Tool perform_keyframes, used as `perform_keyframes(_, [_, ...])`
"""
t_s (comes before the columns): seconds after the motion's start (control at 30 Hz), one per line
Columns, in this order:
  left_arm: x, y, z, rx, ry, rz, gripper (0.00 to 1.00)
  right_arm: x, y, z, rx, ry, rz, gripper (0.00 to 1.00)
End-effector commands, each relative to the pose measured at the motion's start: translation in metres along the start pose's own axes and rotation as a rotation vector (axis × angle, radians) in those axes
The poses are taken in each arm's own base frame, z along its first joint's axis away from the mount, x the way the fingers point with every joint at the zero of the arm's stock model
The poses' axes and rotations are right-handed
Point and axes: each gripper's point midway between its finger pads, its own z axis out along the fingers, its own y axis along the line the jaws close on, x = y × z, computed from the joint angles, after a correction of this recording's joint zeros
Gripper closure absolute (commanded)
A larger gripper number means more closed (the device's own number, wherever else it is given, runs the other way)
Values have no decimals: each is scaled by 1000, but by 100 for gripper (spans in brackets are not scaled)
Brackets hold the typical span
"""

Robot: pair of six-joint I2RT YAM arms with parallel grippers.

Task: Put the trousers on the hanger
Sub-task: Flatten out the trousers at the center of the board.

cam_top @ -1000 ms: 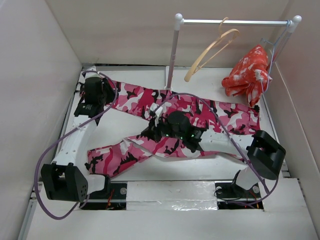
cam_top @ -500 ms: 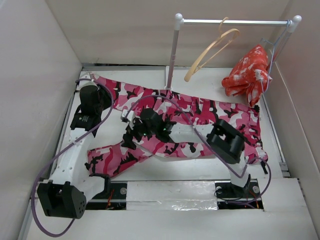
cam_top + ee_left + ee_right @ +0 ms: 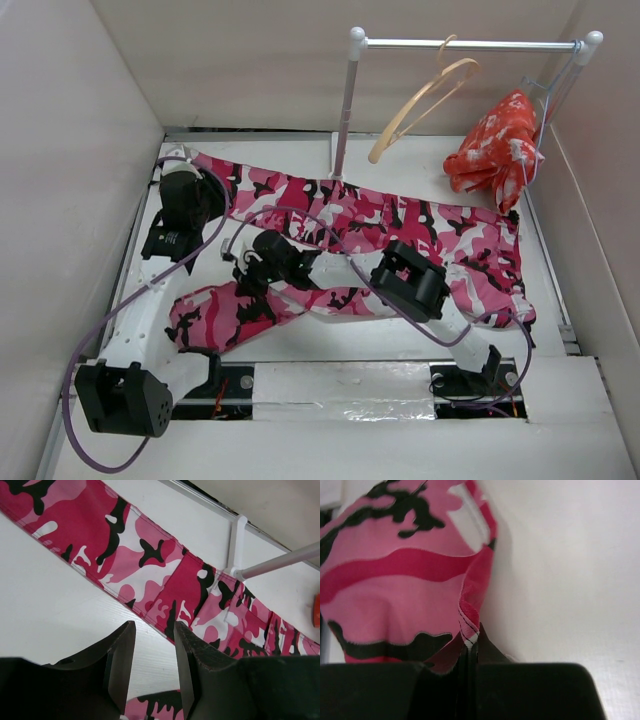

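From above, the trousers [image 3: 400, 215] are lying spread over the table [image 3: 340, 335], the waist end sitting to the right and the two legs running out leftward, one toward the far left corner and one toward the near left. The hanger [image 3: 402, 117] is hanging tilted from the rail [image 3: 470, 44] at the far right, beside an orange garment [image 3: 495, 150] and well apart from both grippers. The right gripper [image 3: 246, 272] is reaching across to the left and meeting the nearer leg. The left gripper [image 3: 192, 188] is hovering by the farther leg. In the left wrist view its jaws are standing about half open with nothing between them, over bare table just beside the leg [image 3: 150, 565], which is running diagonally past the post [image 3: 280, 562]. In the right wrist view the jaws are pressed together on a hemmed edge of the trousers [image 3: 410, 580], the pink cloth bunching up from the pinch, with bare table to its right. The hanger is lying away and to the right of the pinched leg, so the cloth's long axis is probably having to swing rightward and rise toward the rail. The right arm, based on that side, is looking the better placed for the carry, though its gripper is currently farthest from the hanger.
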Motion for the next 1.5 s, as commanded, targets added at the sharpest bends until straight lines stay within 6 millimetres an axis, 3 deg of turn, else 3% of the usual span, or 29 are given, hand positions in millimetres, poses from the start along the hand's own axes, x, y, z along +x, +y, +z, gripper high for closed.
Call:
perform_keyframes(0.0, [-5,-15,-3,84,-15,-3,66,-78,-56,-26,190,-215,9,100])
perform_keyframes(0.03, [1,-17,0,97,8,-4,66,-89,-68,-32,231,-265,40,100])
perform_keyframes(0.07, [5,-20,1,119,25,-6,66,-91,-92,-43,309,-286,73,100])
perform_keyframes(0.2, [12,-20,8,117,54,-14,66,-91,-151,-77,481,-380,266,100])
perform_keyframes(0.33, [15,-13,13,84,59,-23,66,-92,-178,-106,515,-464,332,100])
perform_keyframes(0.5, [30,-5,19,48,104,-33,66,-101,-163,-115,437,-480,277,100])
perform_keyframes(0.57, [36,1,22,19,121,-47,66,-116,-143,-119,411,-506,244,100])
perform_keyframes(0.6, [40,2,23,13,134,-54,66,-105,-139,-122,418,-489,243,100])
perform_keyframes(0.7, [60,7,26,4,183,-95,65,-118,-99,-127,387,-534,195,100])
perform_keyframes(0.73, [68,10,30,-6,203,-104,65,-97,-89,-121,383,-496,202,100])
perform_keyframes(0.8, [74,15,37,-35,220,-118,64,-95,-63,-112,383,-505,176,100])
perform_keyframes(0.83, [82,21,46,-65,248,-116,63,-83,-57,-108,384,-488,177,100])
perform_keyframes(0.9, [83,26,57,-107,258,-114,62,-73,-50,-101,383,-470,178,100])
perform_keyframes(0.97, [97,43,72,-193,294,-101,58,-60,-46,-95,388,-449,188,100])
perform_keyframes(1.13, [118,52,93,-236,365,-90,49,-31,-45,-90,402,-406,196,100])
perform_keyframes(1.23, [123,60,96,-268,388,-59,48,-16,-44,-87,399,-386,214,96])
perform_keyframes(1.47, [120,46,96,-189,374,-68,47,8,-44,-78,387,-350,253,91])
